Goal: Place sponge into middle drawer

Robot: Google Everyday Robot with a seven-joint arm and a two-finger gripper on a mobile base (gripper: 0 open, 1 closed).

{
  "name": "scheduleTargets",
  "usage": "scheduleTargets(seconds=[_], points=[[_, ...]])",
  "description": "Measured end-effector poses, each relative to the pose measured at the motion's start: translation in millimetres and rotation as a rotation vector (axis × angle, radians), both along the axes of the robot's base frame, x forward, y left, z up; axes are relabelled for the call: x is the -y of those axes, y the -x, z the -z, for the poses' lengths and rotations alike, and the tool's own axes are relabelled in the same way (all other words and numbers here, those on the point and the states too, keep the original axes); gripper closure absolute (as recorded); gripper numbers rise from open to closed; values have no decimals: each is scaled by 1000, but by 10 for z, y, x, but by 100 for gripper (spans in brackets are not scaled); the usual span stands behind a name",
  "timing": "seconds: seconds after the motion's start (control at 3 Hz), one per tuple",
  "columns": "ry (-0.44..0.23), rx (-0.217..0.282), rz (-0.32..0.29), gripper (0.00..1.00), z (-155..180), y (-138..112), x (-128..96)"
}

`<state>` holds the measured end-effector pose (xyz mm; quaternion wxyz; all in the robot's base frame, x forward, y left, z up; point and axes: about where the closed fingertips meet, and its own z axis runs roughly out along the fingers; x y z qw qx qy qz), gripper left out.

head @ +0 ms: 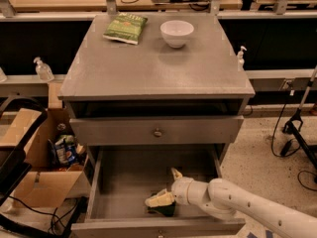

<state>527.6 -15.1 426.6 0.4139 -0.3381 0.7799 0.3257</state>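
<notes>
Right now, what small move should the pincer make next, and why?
Probably lift the pincer straight up out of the middle drawer: it looks open, and the sponge seems to lie on the drawer floor just beneath it.

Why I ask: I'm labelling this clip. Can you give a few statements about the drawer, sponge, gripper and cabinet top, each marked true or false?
1. The middle drawer is pulled open. True.
2. The sponge lies on the cabinet top. False: it is in the middle drawer, near its front, under the gripper's lower finger.
3. The gripper is inside the open drawer. True.
4. The white bowl sits in the drawer. False: it stands on the cabinet top beside the green snack bag.
</notes>
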Motion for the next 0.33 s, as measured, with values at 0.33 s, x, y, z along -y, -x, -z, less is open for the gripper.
scheduleTargets(seconds=[0.33], points=[[0, 0, 0, 0, 0, 0, 0]])
